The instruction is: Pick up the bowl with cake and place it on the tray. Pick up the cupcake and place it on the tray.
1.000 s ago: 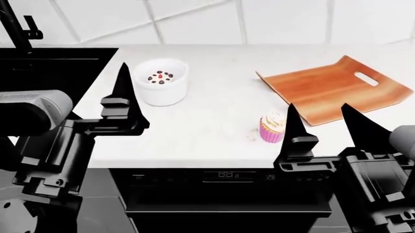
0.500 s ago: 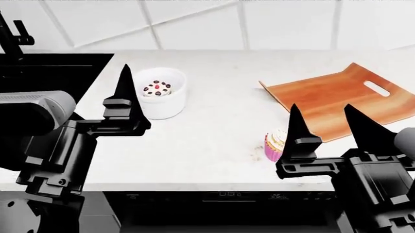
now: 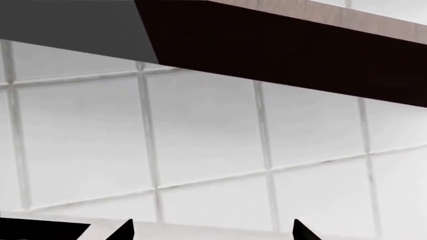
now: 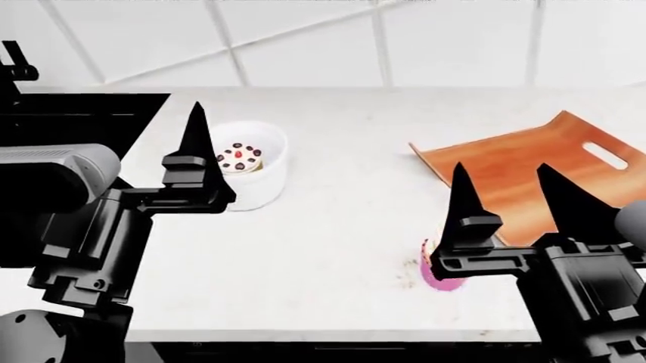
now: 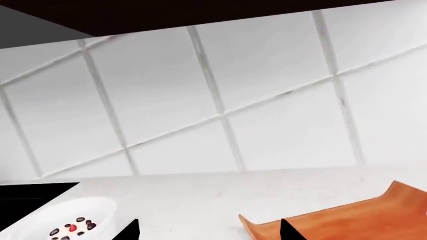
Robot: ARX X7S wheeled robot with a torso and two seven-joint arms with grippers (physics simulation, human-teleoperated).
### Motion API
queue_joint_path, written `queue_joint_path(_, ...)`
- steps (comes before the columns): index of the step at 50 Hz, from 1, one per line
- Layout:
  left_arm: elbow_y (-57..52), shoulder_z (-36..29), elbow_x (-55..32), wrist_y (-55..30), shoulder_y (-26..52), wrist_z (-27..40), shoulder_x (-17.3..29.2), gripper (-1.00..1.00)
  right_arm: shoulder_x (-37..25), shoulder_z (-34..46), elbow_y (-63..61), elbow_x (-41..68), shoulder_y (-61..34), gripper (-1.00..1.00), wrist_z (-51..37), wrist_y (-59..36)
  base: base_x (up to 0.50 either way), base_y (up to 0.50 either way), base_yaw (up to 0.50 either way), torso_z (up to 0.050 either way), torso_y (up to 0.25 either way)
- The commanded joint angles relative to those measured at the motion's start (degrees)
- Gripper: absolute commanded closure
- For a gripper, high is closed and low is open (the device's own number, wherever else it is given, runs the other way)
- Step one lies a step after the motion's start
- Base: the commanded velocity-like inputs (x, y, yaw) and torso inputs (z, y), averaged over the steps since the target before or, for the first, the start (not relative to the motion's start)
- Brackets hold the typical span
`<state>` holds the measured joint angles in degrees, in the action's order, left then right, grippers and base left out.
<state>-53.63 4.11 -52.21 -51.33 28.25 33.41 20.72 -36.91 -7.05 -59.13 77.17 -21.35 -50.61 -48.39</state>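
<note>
The white bowl stands on the counter at the left with the cake inside it. My left gripper is open and empty; one of its fingers rises just left of the bowl in the head view. The cupcake is mostly hidden behind my right gripper's left finger, and only its pink wrapper and a sliver of frosting show. My right gripper is open and empty, raised in front of the orange-brown tray. The right wrist view shows the bowl, the cake and the tray.
A black sink with a dark faucet lies left of the bowl. A white tiled wall backs the counter. The counter's front edge runs below the cupcake. A dark cabinet underside hangs above.
The head view has shifted, so the bowl, tray and cupcake sit lower in it. The cupcake has slipped behind my right gripper's left finger. Both grippers stay open.
</note>
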Motion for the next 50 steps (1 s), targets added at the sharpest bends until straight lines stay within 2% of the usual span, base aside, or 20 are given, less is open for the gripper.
queue_joint_path(1,0.2,-0.6,0.4,0.9,-0.6,0.0,0.3,-1.0,-1.0,0.5,-0.2,-0.5,0.7,-1.0,-0.5,1.1,0.18,0.0,0.0,0.0,0.0)
queue_joint_path(8,0.7,-1.1,0.9,1.7,-1.0,-0.4,0.3,-1.0,-1.1,0.5,-0.2,-1.4,2.2,-1.0,-0.5,2.3,0.04,0.0,0.0,0.0,0.0)
queue_joint_path(13,1.2,-1.3,1.2,2.2,-1.2,-0.6,0.3,-1.0,-2.7,-2.7,-0.4,3.6,6.8,-1.0,-0.1,5.5,0.0,0.0,0.0,0.0,0.0)
queue_joint_path(16,1.2,-1.4,0.7,1.9,-0.8,-0.3,0.4,-1.0,-7.1,-1.5,-0.9,5.8,10.1,-1.0,-1.3,10.1,0.0,0.0,0.0,0.0,0.0)
queue_joint_path(19,1.8,-2.0,1.0,1.6,-0.2,-0.1,0.4,-1.0,-16.9,4.9,-0.9,5.7,13.9,-1.0,-3.3,22.4,0.0,0.0,0.0,0.0,0.0)
queue_joint_path(20,1.9,-2.2,0.9,1.4,0.3,0.0,0.4,-1.0,-22.0,9.5,-0.9,4.2,14.9,-1.0,-4.0,29.2,0.0,0.0,0.0,0.0,0.0)
queue_joint_path(23,2.0,-3.0,0.4,0.4,1.8,0.7,0.3,-1.0,-41.9,34.2,-0.9,-7.3,11.5,-1.0,-7.0,55.0,0.0,0.0,0.0,0.0,0.0)
queue_joint_path(24,2.0,-3.2,0.3,0.3,2.1,0.8,0.2,-1.0,-45.3,42.8,-0.9,-10.4,7.6,-1.0,-7.7,61.4,0.0,0.0,0.0,0.0,0.0)
queue_joint_path(26,2.1,-3.8,0.7,0.4,2.3,0.6,0.1,-1.0,-48.0,60.0,-0.9,-15.1,0.5,-1.0,-8.6,66.7,0.0,0.0,0.0,0.0,0.0)
queue_joint_path(32,2.4,-4.1,1.0,1.0,1.6,0.3,0.3,-1.0,-47.4,95.7,-0.9,-22.0,-25.6,-1.0,-13.6,68.3,0.0,0.0,0.0,0.0,0.0)
queue_joint_path(36,2.6,-4.3,1.4,1.5,1.1,0.1,0.4,-1.0,-44.2,126.5,-0.9,-24.8,-53.8,-1.0,-20.3,69.2,0.0,0.0,0.0,0.0,0.0)
queue_joint_path(37,2.6,-4.3,1.4,1.6,1.1,0.0,0.4,-1.0,-41.8,135.1,-0.9,-26.3,-62.4,-1.0,-23.9,71.2,0.0,0.0,0.0,0.0,0.0)
queue_joint_path(39,2.7,-4.4,1.6,1.8,1.0,-0.1,0.5,-1.0,-30.2,152.3,-0.9,-34.6,-79.6,-1.0,-37.6,83.1,0.0,0.0,0.0,0.0,0.0)
queue_joint_path(40,2.8,-4.5,1.7,1.9,0.9,-0.1,0.5,-1.0,-28.7,160.9,-0.9,-36.4,-88.2,-1.0,-39.3,85.9,0.0,0.0,0.0,0.0,0.0)
queue_joint_path(41,2.8,-4.5,1.7,2.0,0.8,-0.1,0.5,-1.0,-29.0,169.5,-0.9,-36.8,-93.2,-1.0,-39.3,86.5,0.0,0.0,0.0,0.0,0.0)
queue_joint_path(43,2.9,-4.5,1.7,2.2,0.6,-0.2,0.6,-1.0,-29.9,184.1,-0.9,-37.1,-93.6,-1.0,-39.3,86.5,0.0,0.0,0.0,0.0,0.0)
queue_joint_path(50,2.9,-4.4,1.7,2.6,0.2,-0.2,0.9,-1.0,-31.9,183.5,-0.8,-37.0,-91.6,-1.0,-39.3,85.2,0.0,0.0,0.0,0.0,0.0)
